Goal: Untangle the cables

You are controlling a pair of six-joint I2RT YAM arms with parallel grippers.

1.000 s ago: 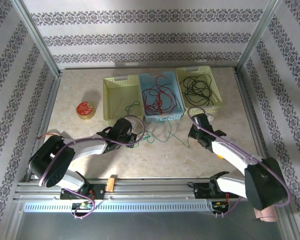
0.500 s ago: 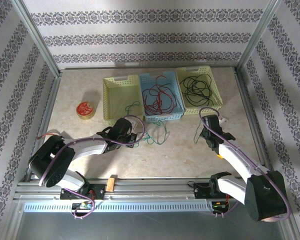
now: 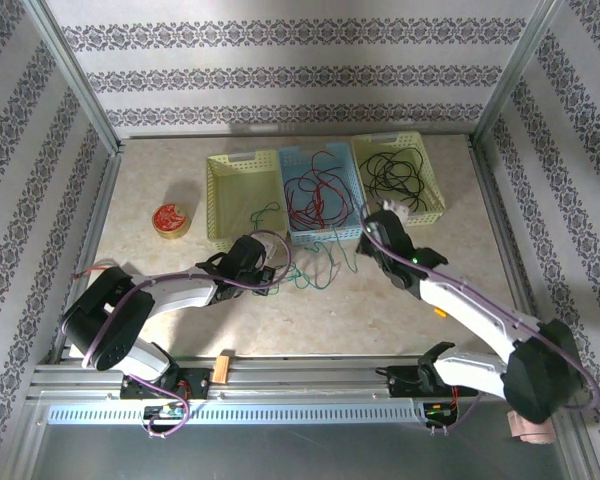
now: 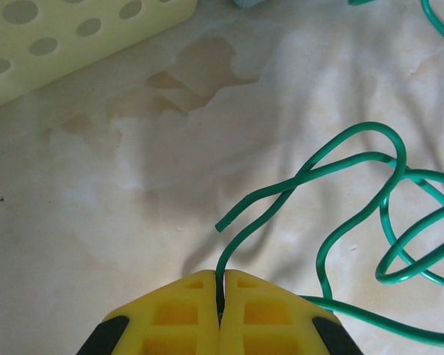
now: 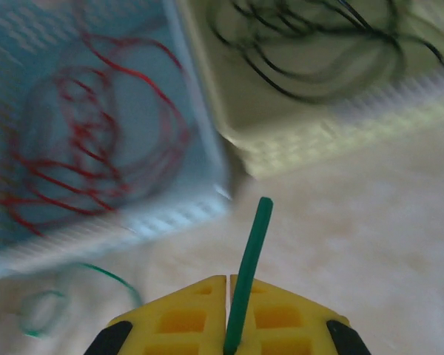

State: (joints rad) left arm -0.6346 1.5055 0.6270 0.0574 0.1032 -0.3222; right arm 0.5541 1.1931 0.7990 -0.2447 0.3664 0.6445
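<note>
Knot risk low: left pincer [image 4: 220,294] and right pincer [image 5: 229,290] both pinch green cable [image 4: 339,145]; pulling apart would not cinch loops [image 4: 418,251] right of left pincer.

Three perforated baskets stand in a row at the far side of the table [image 3: 160,180]: left yellow basket [image 3: 242,157], blue basket [image 3: 325,235] touching it, right yellow basket [image 3: 435,185]. Round tin [image 3: 171,219] with a red top sits left of them, apart. Tabletop is marbled beige. Small tan block [image 3: 222,368] on the near metal rail [image 3: 310,375]. Patterned wallpaper [image 3: 280,75] all round.
</note>
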